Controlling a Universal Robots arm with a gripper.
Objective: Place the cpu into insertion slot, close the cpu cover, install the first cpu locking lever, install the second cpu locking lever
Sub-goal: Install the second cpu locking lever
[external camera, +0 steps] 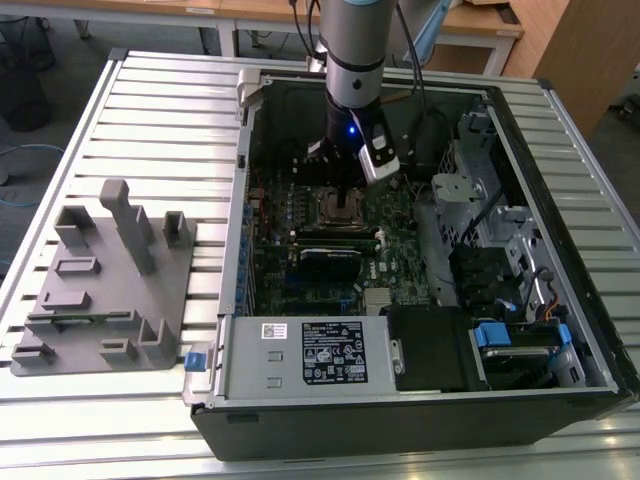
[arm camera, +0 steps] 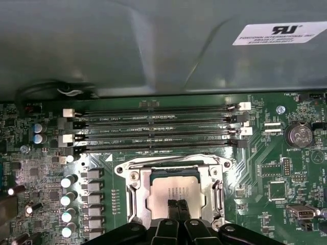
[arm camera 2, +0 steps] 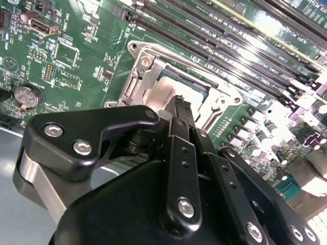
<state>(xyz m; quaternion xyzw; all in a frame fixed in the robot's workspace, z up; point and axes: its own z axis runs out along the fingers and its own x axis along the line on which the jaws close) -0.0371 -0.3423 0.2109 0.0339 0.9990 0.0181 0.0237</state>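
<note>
The cpu [arm camera: 171,191] lies flat in the insertion slot [arm camera: 153,174], its dull silver top showing through the window of the cpu cover [arm camera: 134,190], which lies down around it. My gripper [arm camera: 178,205] is shut, its two black fingers pressed together with nothing between them. The tips are at or just above the chip's top, and I cannot tell whether they touch. The second wrist view shows the same: gripper [arm camera 2: 181,104] over the cpu [arm camera 2: 162,94] inside the cover [arm camera 2: 145,76]. In the exterior view the gripper [external camera: 347,196] hangs over the slot [external camera: 330,210] inside the open case.
Long memory slots [arm camera: 153,127] run beside the socket, with the case wall [arm camera: 153,46] beyond. A black ribbed card [external camera: 330,262] sits close to the socket. The power supply [external camera: 320,355] and drive cage [external camera: 480,215] crowd the case. A grey fixture [external camera: 110,280] stands at the exterior view's left.
</note>
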